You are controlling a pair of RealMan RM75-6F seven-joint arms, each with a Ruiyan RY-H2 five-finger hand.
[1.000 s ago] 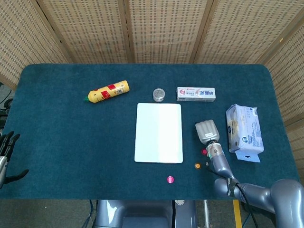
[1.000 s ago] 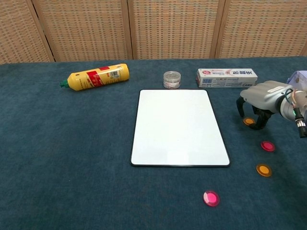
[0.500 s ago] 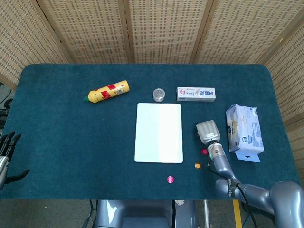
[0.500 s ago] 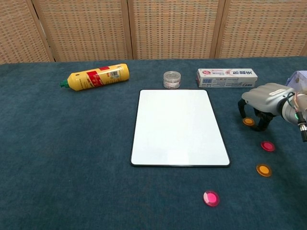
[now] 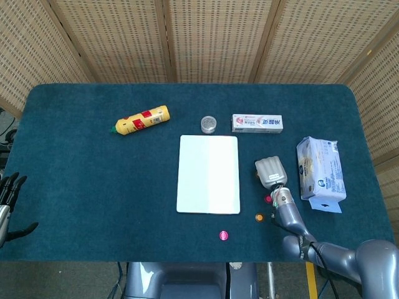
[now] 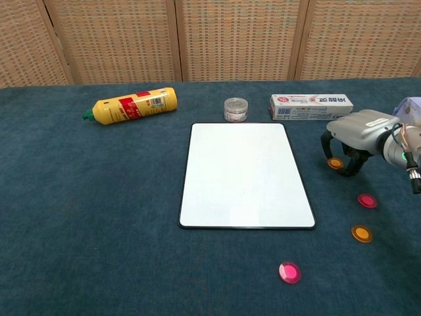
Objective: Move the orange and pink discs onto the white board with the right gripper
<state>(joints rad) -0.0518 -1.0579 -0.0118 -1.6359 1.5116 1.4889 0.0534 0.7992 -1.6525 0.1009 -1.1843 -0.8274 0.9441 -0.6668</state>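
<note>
Right hand [image 6: 355,135] arched over orange disc [image 6: 335,163], fingertips down either side; whether disc is pinched or lifted cannot tell. Advice: confirm firm pinch before carrying, keep low, release flat on white board [image 6: 245,175].

Board bare, its right edge near hand; short clear path left. Other discs on cloth nearer robot: pink disc [image 6: 367,200], second orange disc [image 6: 361,233], second pink disc [image 6: 289,272]. Toothpaste box [image 6: 310,106] behind hand, tissue pack [image 5: 320,168] to right: avoid backswing. Left hand [image 5: 7,198] idle at table edge, fingers apart, empty.
</note>
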